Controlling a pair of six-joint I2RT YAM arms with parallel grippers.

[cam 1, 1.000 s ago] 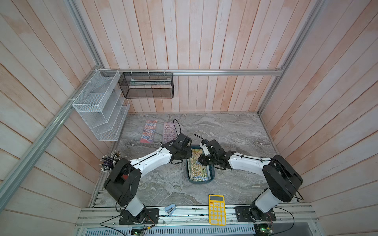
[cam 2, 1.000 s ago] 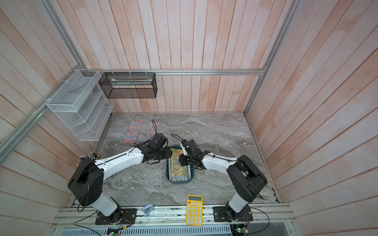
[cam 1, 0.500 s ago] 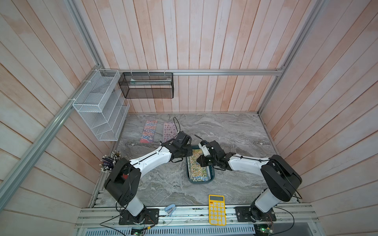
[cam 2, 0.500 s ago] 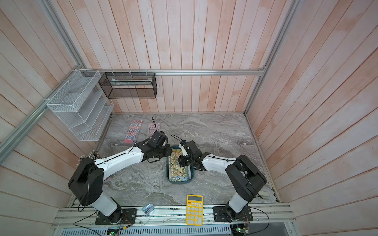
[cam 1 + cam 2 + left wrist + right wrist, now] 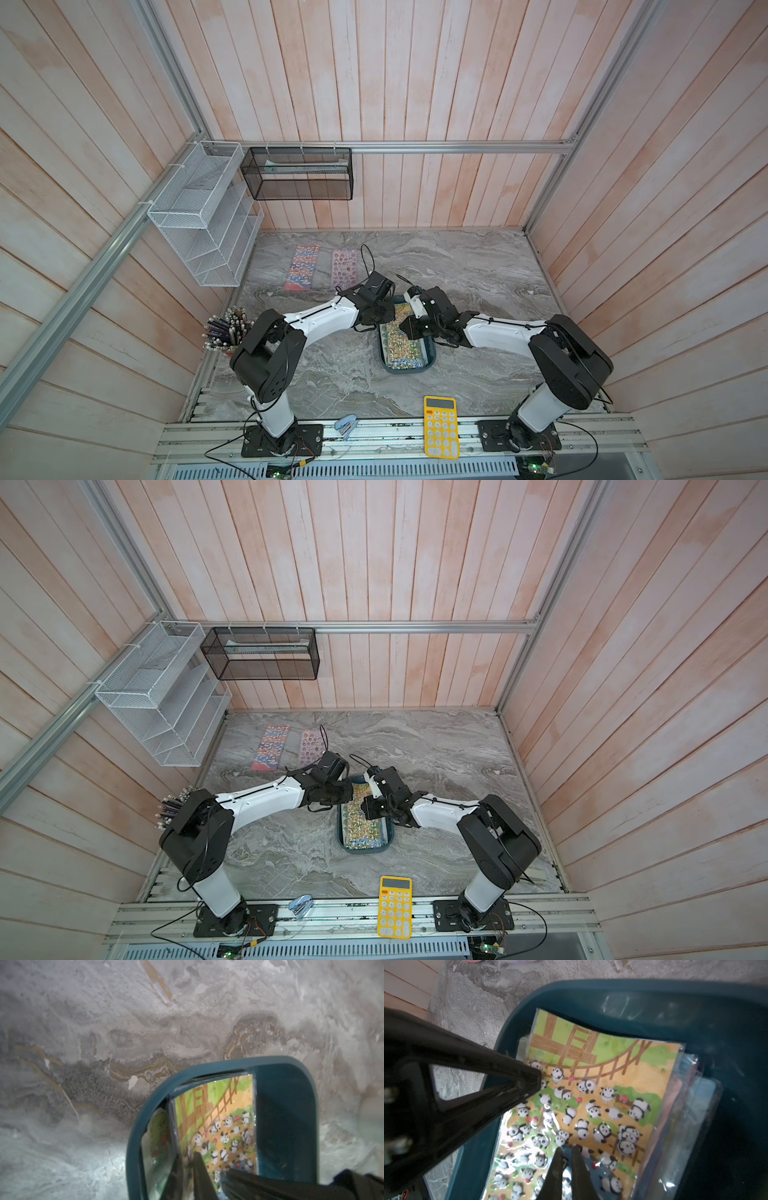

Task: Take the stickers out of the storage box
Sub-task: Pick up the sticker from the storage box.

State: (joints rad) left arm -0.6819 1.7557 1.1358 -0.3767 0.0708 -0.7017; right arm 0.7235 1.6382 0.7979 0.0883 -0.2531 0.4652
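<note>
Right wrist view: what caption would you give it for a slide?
Two pairs of closed black jaws meet the top panda sticker sheet of a stack in the teal storage box.

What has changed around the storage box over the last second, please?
The left gripper closed its jaws on the side edge of the top panda sticker sheet in the storage box, apparently pinching it. The right gripper stayed nearly shut, tips on the same sheet. The left arm shifted right and its gripper lowered a little; the right arm barely moved. The box, the two laid-out sheets and the yellow calculator stayed put.
</note>
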